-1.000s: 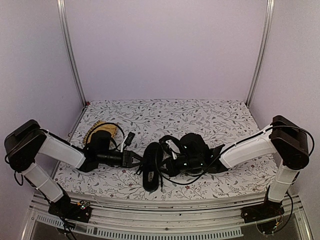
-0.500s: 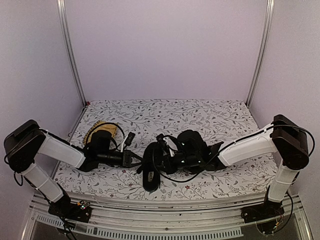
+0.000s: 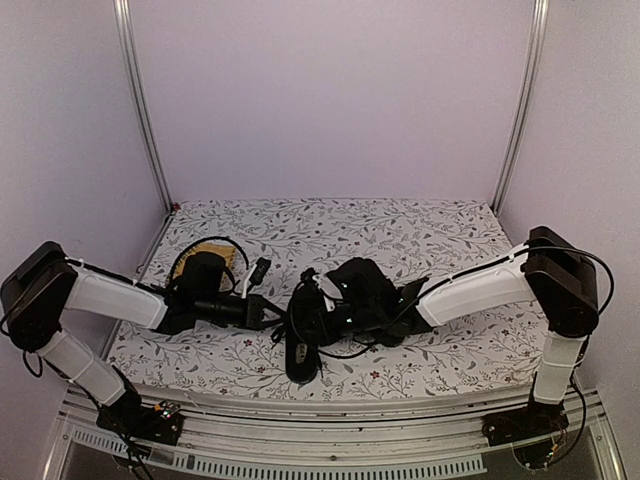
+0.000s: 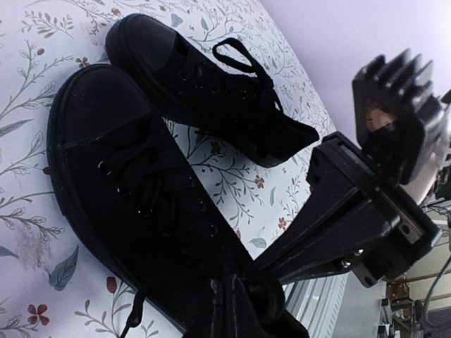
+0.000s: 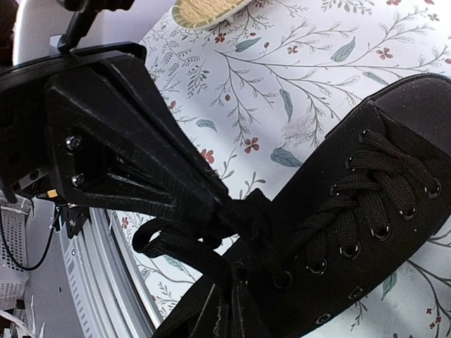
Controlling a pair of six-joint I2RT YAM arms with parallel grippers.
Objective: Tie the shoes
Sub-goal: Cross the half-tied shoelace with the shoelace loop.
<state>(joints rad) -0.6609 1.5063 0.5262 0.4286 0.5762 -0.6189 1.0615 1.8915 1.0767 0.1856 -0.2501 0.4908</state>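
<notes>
**A:** Where's the work?

**B:** Near-centre of the floral-print cloth counter. The worked item is a small black low-top canvas shoe, heel toward the near edge. Its twin black shoe lies just beside it on the right, and nothing grips it.

**A:** Claws?

**B:** The left claw has its fingers together, tip buried in the thin black laces at the top eyelets. The right claw is also together, pinched into the same bunch from the opposite side. The tips are almost touching.

**A:** Why nose to nose?

**B:** My read is that each holds a strand at the crossing, so pulling apart left and right would cinch it. Coming in low keeps the lace down against the tongue.

**A:** Is the shoe pinned?

**B:** No, only its own weight holds it. It could drag or lift under a pull.

**A:** And the yellow woven slatted mat?

**B:** It's at far left, well apart and not involved.

**A:** Progress?

**B:** One slack loop hangs out and there's no finished bow. I'd call it early.
</notes>
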